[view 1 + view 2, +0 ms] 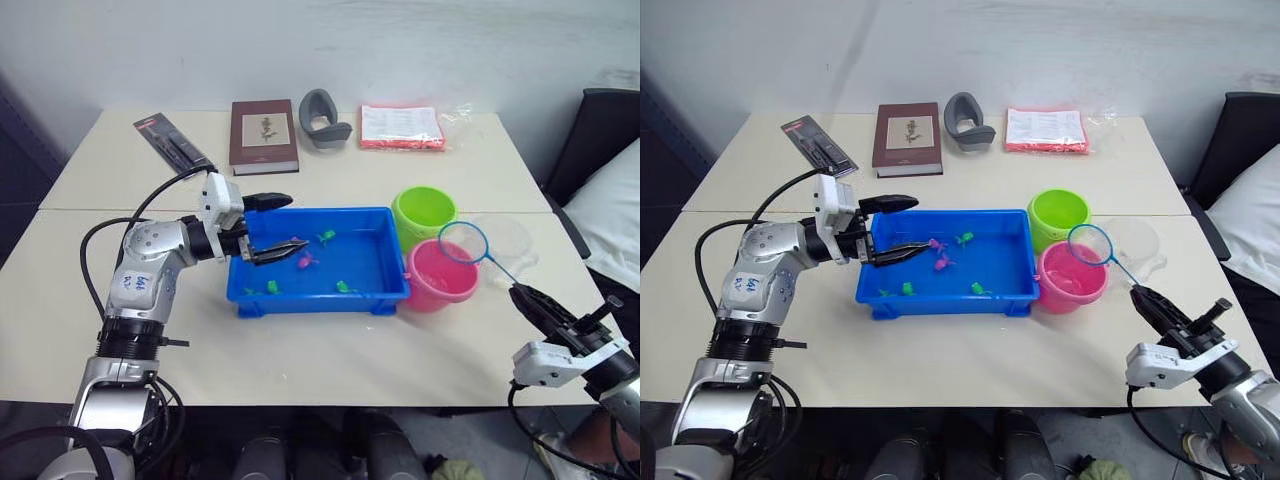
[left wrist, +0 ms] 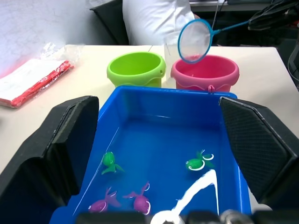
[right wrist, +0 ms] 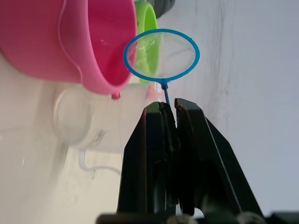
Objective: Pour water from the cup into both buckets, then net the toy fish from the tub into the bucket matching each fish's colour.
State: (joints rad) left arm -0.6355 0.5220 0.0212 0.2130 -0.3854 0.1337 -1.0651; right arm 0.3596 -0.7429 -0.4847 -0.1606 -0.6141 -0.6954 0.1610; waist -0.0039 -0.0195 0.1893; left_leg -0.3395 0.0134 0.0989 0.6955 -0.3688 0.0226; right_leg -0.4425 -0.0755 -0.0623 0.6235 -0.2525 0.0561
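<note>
The blue tub [image 1: 385,262] sits mid-desk, holding green and pink fish [image 1: 306,261] scattered on its floor. Touching its right end stand two buckets — green [image 1: 423,212] behind, pink [image 1: 440,276] in front. The clear cup [image 1: 508,245] stands just right of them. The net [image 1: 462,242] — blue hoop, pale mesh — hangs over the pink bucket's rim.
</note>
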